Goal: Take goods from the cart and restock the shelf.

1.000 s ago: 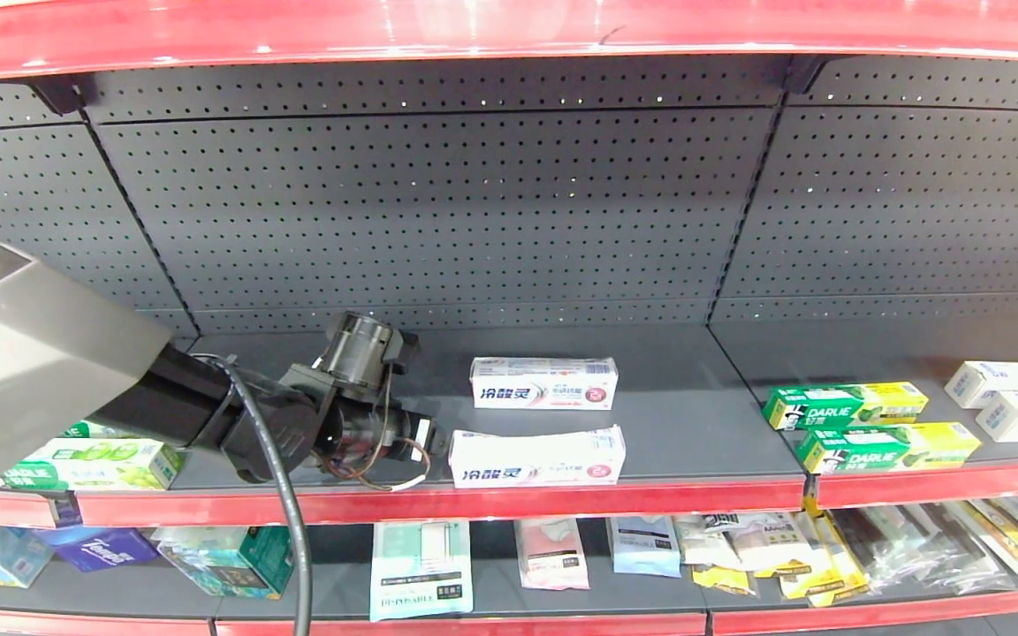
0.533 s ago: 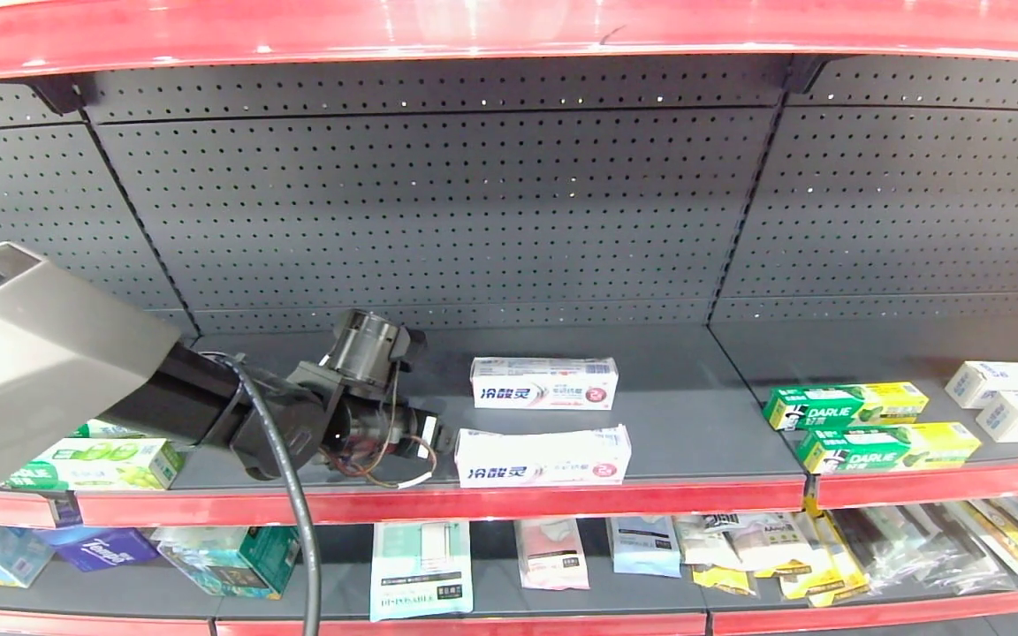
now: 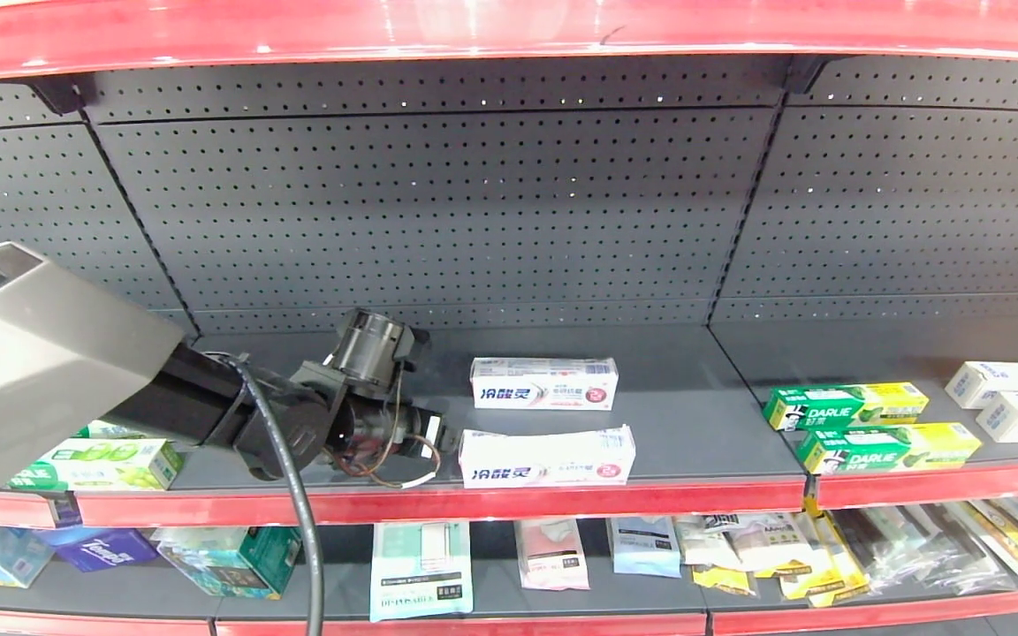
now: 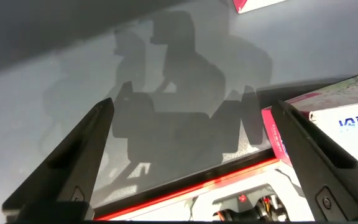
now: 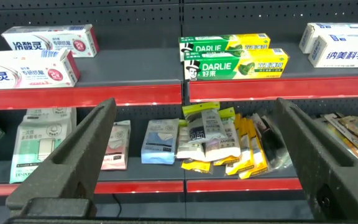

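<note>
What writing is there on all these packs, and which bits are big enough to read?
White boxes: big blue Chinese characters, a brand name.
Green boxes: big white Latin capitals, a brand name.
Far-right boxes: blue Chinese characters, a brand name.
Pouches below: print too small to read.
No legible numbers or signs.

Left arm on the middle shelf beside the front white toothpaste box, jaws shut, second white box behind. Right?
No: the left gripper has its jaws wide open, as the left wrist view shows. It is beside the front white toothpaste box, with the second white box behind.
</note>
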